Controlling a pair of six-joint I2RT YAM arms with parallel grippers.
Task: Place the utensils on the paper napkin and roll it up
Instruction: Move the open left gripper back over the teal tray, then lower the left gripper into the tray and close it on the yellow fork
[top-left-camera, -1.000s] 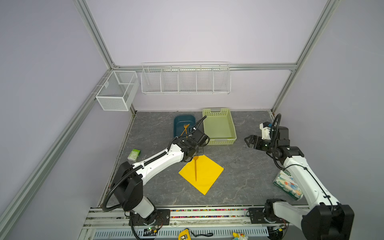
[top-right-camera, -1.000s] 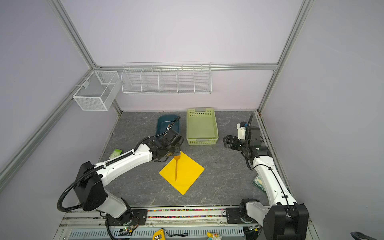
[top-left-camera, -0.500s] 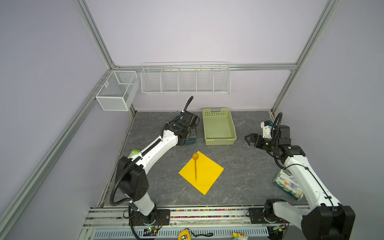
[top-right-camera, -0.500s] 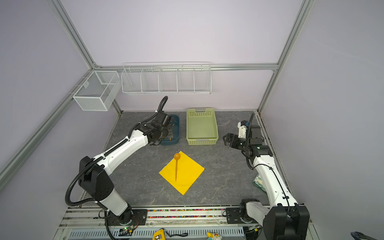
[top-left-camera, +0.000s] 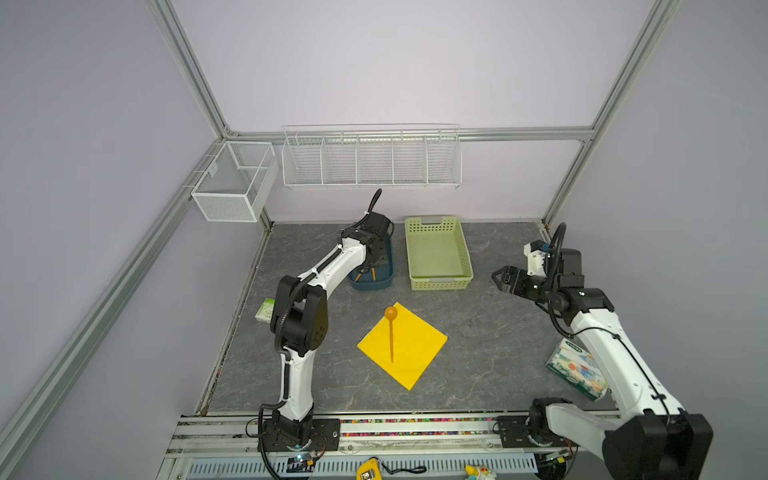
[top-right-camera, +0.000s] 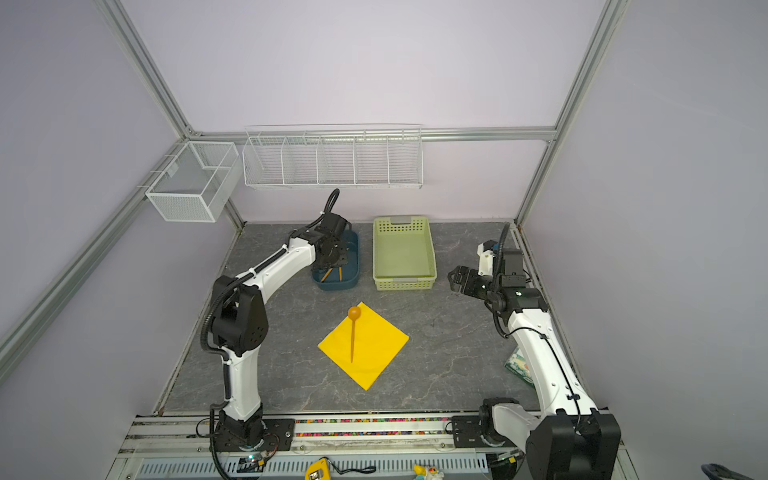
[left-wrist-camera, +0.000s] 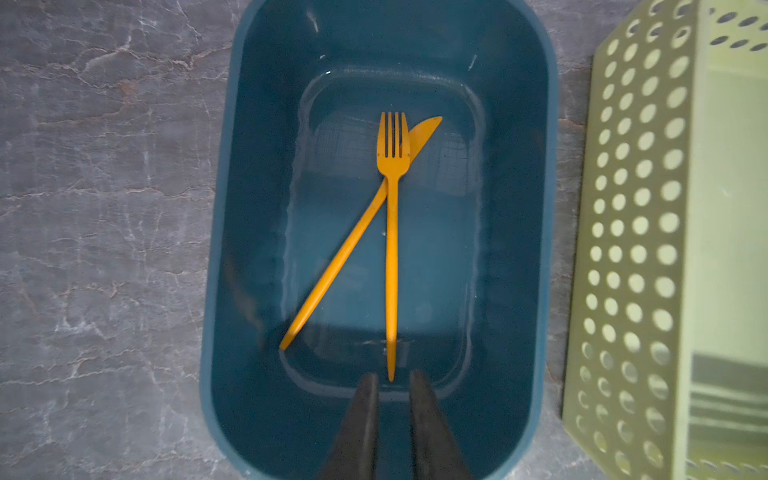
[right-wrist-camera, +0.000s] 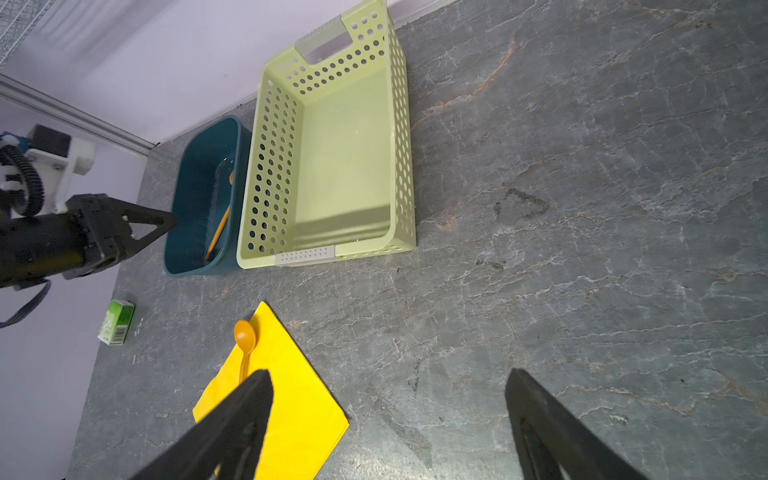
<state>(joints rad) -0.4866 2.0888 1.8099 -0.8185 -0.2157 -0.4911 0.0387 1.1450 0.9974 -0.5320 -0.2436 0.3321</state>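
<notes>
The paper napkin (top-left-camera: 411, 349) lies flat as a yellow diamond mid-table, one corner pointing far; the spoon (top-left-camera: 391, 332) rests on it along that diagonal, its round bowl at the far corner and its handle pointing near; the fork (left-wrist-camera: 391, 249) and the knife (left-wrist-camera: 345, 257) lie in the blue tub (left-wrist-camera: 232, 249) at the far side, just left of the green basket (top-left-camera: 440, 282), the fork's neck crossing over the knife so that their handles splay apart; the left gripper (left-wrist-camera: 392, 382) hangs over the tub's near end, its jaws drawn close with only a slim gap, the tip of the fork's handle showing at that gap in the left wrist view, and nothing visibly gripped; the right gripper (right-wrist-camera: 388, 374) hovers over bare table (top-left-camera: 478, 332) right of the basket, jaws spread wide and empty; a patterned tissue pack (top-left-camera: 575, 370) sits at the near right beside the right arm, and a small green-white packet (top-left-camera: 265, 309) at the table's left edge.
</notes>
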